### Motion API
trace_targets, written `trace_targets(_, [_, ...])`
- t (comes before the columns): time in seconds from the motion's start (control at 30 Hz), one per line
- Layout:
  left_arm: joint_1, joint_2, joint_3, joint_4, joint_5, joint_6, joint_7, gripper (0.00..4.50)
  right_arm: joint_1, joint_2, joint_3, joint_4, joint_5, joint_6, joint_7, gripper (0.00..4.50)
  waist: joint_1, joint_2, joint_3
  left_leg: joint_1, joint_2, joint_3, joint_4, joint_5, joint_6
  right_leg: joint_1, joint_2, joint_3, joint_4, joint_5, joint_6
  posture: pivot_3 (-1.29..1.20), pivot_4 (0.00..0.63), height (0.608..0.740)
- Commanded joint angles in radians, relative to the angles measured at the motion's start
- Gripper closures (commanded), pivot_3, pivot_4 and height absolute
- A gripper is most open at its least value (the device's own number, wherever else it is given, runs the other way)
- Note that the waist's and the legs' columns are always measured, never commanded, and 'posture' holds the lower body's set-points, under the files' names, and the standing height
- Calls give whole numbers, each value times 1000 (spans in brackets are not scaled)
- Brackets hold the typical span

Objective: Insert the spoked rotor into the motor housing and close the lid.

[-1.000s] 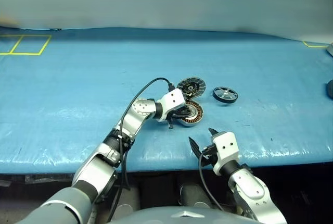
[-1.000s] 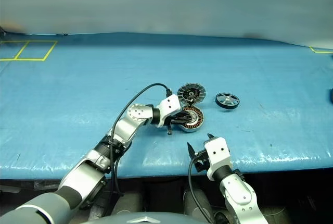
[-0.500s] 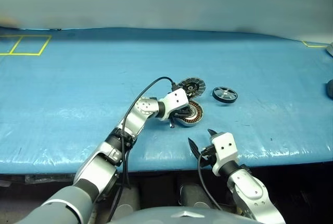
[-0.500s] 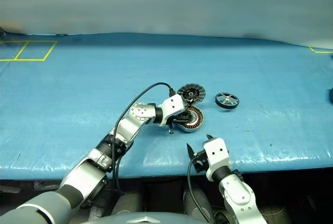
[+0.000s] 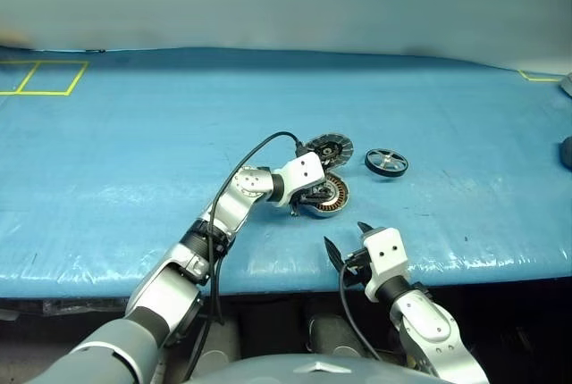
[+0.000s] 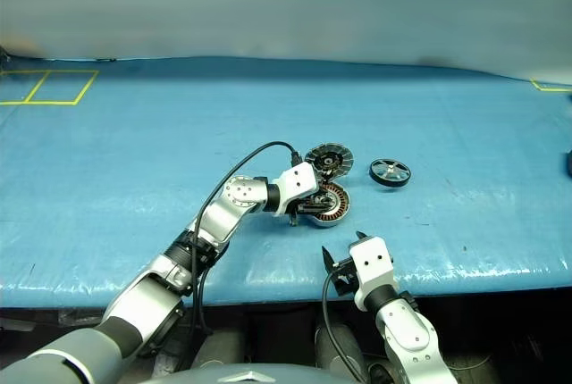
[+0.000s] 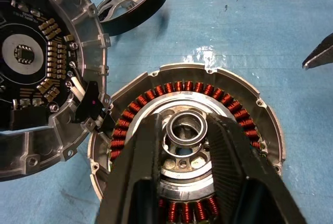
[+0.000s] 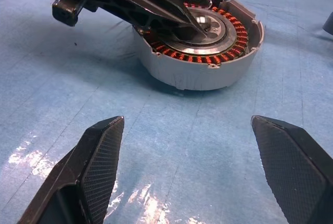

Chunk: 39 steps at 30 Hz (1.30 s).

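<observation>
The motor housing [image 7: 187,146] sits on the blue surface [image 5: 134,134], windings facing up. The left hand [image 7: 183,130] is set over its centre, fingers [image 7: 140,156] flanking the hub ring; whether they grip it cannot be told. The lid [image 5: 329,147] lies touching its far side; the spoked rotor [image 5: 386,162] lies to the right. The right hand [image 8: 187,146] hovers near, fingers spread, empty.

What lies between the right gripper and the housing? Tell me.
Nothing: bare blue table separates the right gripper from the housing in the right wrist view.
</observation>
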Motion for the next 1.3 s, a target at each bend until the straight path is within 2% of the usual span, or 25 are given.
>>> trace_targets(0.03, [-6,7,-2,-16,20,14,18,2560,-1,6,-2,-24,2,-23,-1,387,0,0,0,0,0,0,0,0,0,0,0,0,0,0,0,0,150,740])
trace_targets(0.2, [40,49,23,-167,-93,34,-113,2560,-2,6,-3,-23,5,-24,3,387,-4,0,0,0,0,0,0,0,0,-1,0,0,1,0,0,0,150,740])
trace_targets(0.47, [148,190,93,-388,-300,82,-314,2560,-42,3,-1,-63,38,-36,39,387,-3,1,0,-1,0,0,-1,0,0,-1,0,0,1,0,-1,0,150,740])
trace_targets(0.6, [186,215,157,-379,-309,84,-238,2519,-118,3,15,-55,45,-39,64,1224,-2,1,0,0,1,0,0,0,0,-1,0,0,1,0,-1,0,150,740])
trace_targets(0.77, [216,199,225,-334,-242,80,-31,2519,-263,22,27,46,4,-48,46,2894,-1,1,0,1,0,0,2,0,0,0,0,0,2,0,0,0,150,740])
trace_targets(0.9, [273,208,233,-402,-280,74,-41,2519,-349,23,35,115,-2,-53,60,4268,-1,1,0,0,0,0,1,0,0,0,0,0,1,2,3,0,150,740])
trace_targets(0.93, [287,214,231,-417,-284,68,-50,2519,-367,20,35,130,-5,-51,64,4485,-1,1,0,0,0,0,1,0,0,0,0,0,1,3,4,0,150,740])
trace_targets(1.03, [308,232,219,-426,-245,34,-33,2519,-418,3,20,158,-26,-21,56,4485,0,1,0,-1,0,0,0,0,0,-2,0,0,1,4,1,0,150,740])
trace_targets(1.1, [323,236,223,-456,-277,47,-55,2519,-433,6,-5,160,-7,-2,54,4485,0,1,0,-1,0,0,-1,0,0,-2,0,-1,1,5,0,0,150,740])
trace_targets(1.3, [359,235,221,-489,-288,61,-46,2519,-409,-46,-33,157,-4,27,85,4485,-1,1,0,-1,0,0,0,0,0,-1,-1,0,1,4,1,0,150,740])
